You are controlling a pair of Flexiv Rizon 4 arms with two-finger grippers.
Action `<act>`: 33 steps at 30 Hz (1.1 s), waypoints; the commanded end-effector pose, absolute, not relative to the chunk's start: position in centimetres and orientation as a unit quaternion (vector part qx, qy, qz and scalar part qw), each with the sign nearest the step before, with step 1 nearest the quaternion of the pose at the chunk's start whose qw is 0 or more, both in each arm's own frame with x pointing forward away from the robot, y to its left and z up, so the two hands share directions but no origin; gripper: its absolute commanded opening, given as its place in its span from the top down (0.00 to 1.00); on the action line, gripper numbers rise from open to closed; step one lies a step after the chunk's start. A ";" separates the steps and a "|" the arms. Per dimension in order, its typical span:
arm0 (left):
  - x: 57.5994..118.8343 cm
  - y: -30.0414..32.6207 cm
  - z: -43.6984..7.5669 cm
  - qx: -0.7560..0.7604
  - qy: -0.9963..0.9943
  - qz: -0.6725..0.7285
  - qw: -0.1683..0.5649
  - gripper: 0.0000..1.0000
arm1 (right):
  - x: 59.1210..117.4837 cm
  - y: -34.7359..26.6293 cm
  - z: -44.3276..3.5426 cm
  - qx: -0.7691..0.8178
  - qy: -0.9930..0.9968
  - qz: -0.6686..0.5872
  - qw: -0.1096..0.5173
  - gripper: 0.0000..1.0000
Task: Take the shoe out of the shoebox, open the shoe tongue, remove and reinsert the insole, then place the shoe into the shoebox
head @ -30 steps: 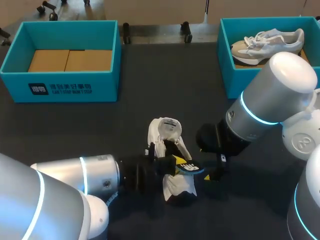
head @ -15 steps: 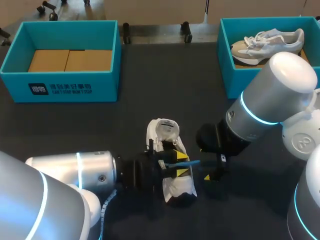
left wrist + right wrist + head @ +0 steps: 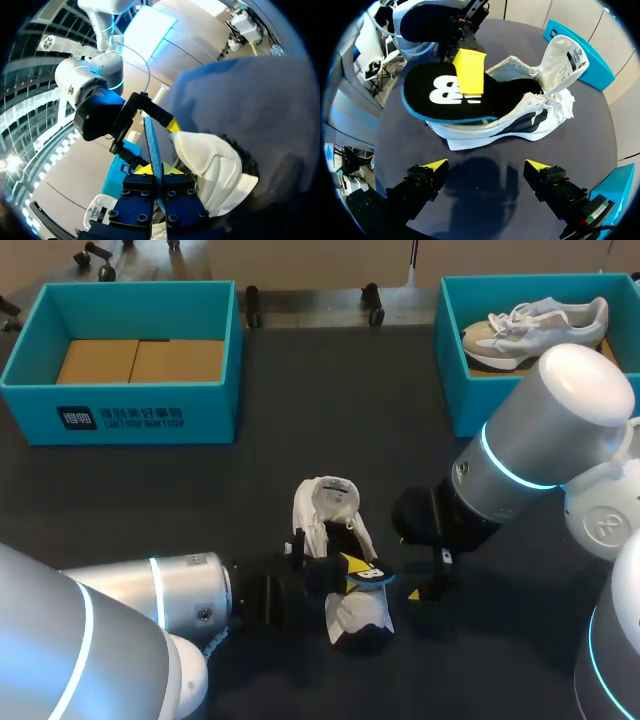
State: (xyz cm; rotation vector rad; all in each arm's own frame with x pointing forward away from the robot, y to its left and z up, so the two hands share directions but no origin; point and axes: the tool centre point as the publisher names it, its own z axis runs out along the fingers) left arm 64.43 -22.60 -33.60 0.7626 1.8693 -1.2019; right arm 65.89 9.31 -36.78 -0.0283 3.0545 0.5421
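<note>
White shoe [image 3: 535, 117] on the dark worktop [image 3: 330, 420], near the front middle, tongue turned up and back so the mouth is open. The black, blue-edged insole [image 3: 445, 97] lies partly inside the shoe, with one end projecting beyond the mouth. Left gripper [image 3: 159, 171]: closed on the projecting end of the insole. One yellow finger lies flat on the insole's upper face, and the left wrist view shows the insole edge-on between the two fingers. Left arm [image 3: 170, 590]: enters from the near left corner, its forearm low and almost level, pointing across at the shoe. Right gripper [image 3: 485, 167]: fingers spread wide and holding nothing, over bare worktop just beside the shoe, facing its side. Right arm [image 3: 540, 440]: enters from the right, sloping down towards the shoe. Far left, a teal shoebox [image 3: 120, 410] with a cardboard floor; far right, a second teal box [image 3: 450, 350] containing another shoe [image 3: 535, 325]; both well apart from the grippers
</note>
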 end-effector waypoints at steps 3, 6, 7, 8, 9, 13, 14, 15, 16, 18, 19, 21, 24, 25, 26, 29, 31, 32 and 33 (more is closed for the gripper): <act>65.6 -23.0 -34.4 0.294 0.744 -0.456 0.391 1.00 | 65.8 9.3 -36.8 -0.009 0.984 0.176 0.020 0.00; 65.7 -22.8 -34.4 0.288 0.750 -0.455 0.385 1.00 | 65.8 9.3 -36.8 -0.009 0.984 0.176 0.020 0.00; 65.6 -22.7 -34.3 0.283 0.753 -0.459 0.376 1.00 | 65.8 9.3 -36.8 -0.009 0.984 0.176 0.020 0.00; 65.5 -22.6 -34.2 0.279 0.755 -0.464 0.371 1.00 | 65.8 9.3 -36.8 -0.009 0.984 0.176 0.020 0.00; 65.3 -22.6 -34.1 0.275 0.757 -0.467 0.365 1.00 | 65.8 9.3 -36.8 -0.009 0.984 0.176 0.020 0.00; 64.7 -22.5 -33.5 0.266 0.760 -0.479 0.349 0.67 | 65.8 9.3 -36.8 -0.009 0.984 0.176 0.020 0.00; 64.6 -22.5 -33.3 0.263 0.760 -0.483 0.346 0.65 | 65.8 9.3 -36.8 -0.009 0.984 0.176 0.020 0.00; 64.5 -22.5 -33.1 0.260 0.760 -0.489 0.342 0.65 | 65.8 9.3 -36.8 -0.009 0.984 0.176 0.020 0.00; 64.4 -22.5 -32.8 0.258 0.759 -0.491 0.340 0.65 | 65.8 9.3 -36.8 -0.009 0.984 0.176 0.020 0.00; 64.1 -22.5 -32.3 0.256 0.758 -0.498 0.335 0.65 | 65.8 9.3 -36.8 -0.009 0.984 0.176 0.020 0.00; 64.0 -22.6 -32.1 0.255 0.758 -0.499 0.333 0.67 | 65.8 9.3 -36.8 -0.009 0.984 0.176 0.020 0.00; 63.7 -22.7 -31.9 0.253 0.759 -0.503 0.327 0.72 | 65.8 9.3 -36.8 -0.009 0.984 0.176 0.020 0.00; 63.1 -23.1 -31.8 0.257 0.759 -0.504 0.321 0.78 | 65.8 9.3 -36.8 -0.009 0.984 0.176 0.020 0.00; 62.9 -23.3 -31.8 0.259 0.759 -0.504 0.319 0.84 | 65.8 9.3 -36.8 -0.009 0.984 0.176 0.020 0.00; 62.8 -23.5 -31.9 0.261 0.760 -0.504 0.319 0.85 | 65.8 9.3 -36.8 -0.009 0.984 0.176 0.020 0.00; 62.8 -23.9 -32.2 0.268 0.760 -0.499 0.320 1.00 | 65.8 9.3 -36.8 -0.009 0.984 0.176 0.020 0.00; 62.9 -24.1 -32.6 0.277 0.757 -0.488 0.334 1.00 | 65.8 9.3 -36.8 -0.009 0.984 0.176 0.020 0.00; 63.0 -24.1 -32.8 0.283 0.755 -0.482 0.343 1.00 | 65.8 9.3 -36.8 -0.009 0.984 0.176 0.020 0.00; 63.2 -24.1 -33.1 0.288 0.754 -0.476 0.351 1.00 | 65.8 9.3 -36.8 -0.009 0.984 0.176 0.020 0.00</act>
